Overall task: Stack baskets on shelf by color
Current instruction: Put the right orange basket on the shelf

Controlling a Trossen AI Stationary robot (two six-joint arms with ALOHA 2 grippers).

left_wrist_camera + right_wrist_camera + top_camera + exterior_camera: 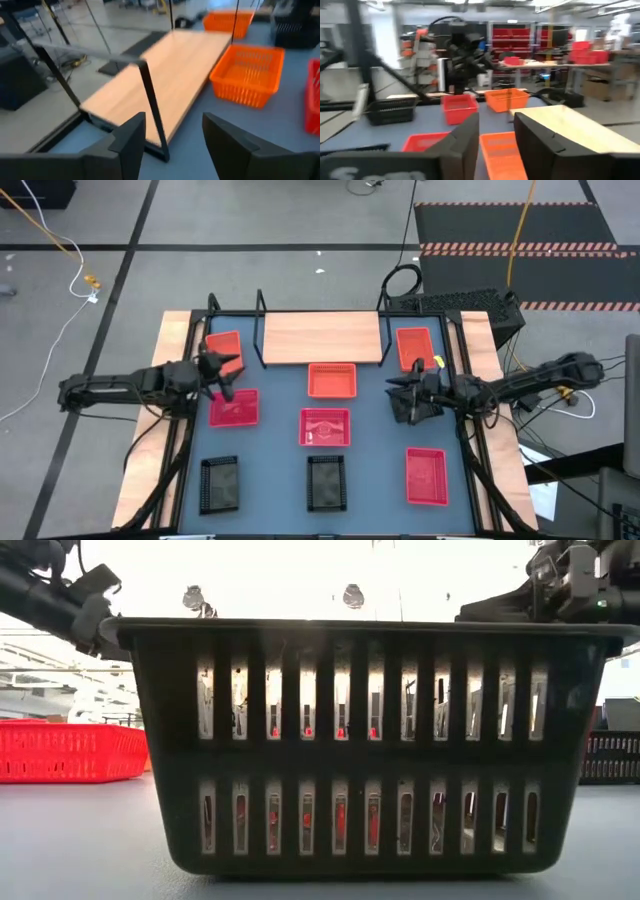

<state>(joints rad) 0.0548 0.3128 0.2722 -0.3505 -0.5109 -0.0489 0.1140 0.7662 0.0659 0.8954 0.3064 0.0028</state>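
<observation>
In the high view the shelf [322, 338], a light wooden board in a black wire frame, lies at the table's far middle. Three orange baskets [332, 380] [222, 348] [414, 346] rest flat near it. Pinkish-red baskets [234, 408] [325, 426] [426, 475] sit mid-table and near right. Two black baskets [220, 483] [326, 481] stand at the near edge. My left gripper [218, 370] hovers between the left orange and left red baskets, open [172, 140] and empty. My right gripper [405, 395] hangs right of the centre orange basket, open [496, 140] and empty.
A black basket [365, 745] fills the low view, with a red basket [70, 752] to its left. The shelf's wire frame [150, 100] rises just ahead of my left fingers. Wooden strips [160, 410] border the blue tabletop. A black box [470, 305] sits beyond the far right corner.
</observation>
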